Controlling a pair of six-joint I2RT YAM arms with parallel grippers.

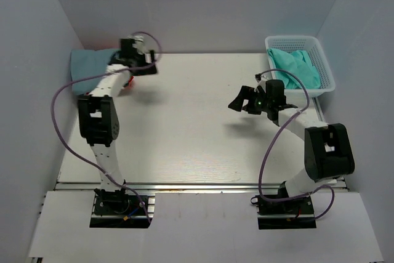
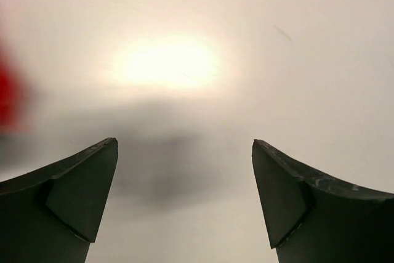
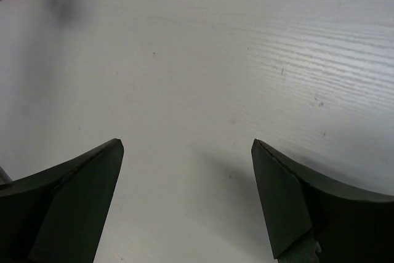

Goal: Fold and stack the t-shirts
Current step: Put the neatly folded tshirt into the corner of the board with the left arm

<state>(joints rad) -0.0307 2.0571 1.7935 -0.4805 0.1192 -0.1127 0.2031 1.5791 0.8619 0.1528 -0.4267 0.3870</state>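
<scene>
A folded blue-grey t-shirt (image 1: 89, 66) lies at the table's far left corner, with a strip of red cloth (image 1: 125, 84) showing under its near edge. The red cloth (image 2: 9, 100) is a blur at the left edge of the left wrist view. My left gripper (image 1: 148, 66) hovers just right of that pile, open and empty (image 2: 184, 152). A teal t-shirt (image 1: 297, 68) lies crumpled in the white mesh basket (image 1: 320, 60) at the far right. My right gripper (image 1: 241, 103) hangs open over bare table left of the basket, nothing between its fingers (image 3: 188, 149).
Grey walls close in the table (image 1: 197, 127) on the left, back and right. Purple cables loop from both arms. The arm bases sit on a rail along the near edge.
</scene>
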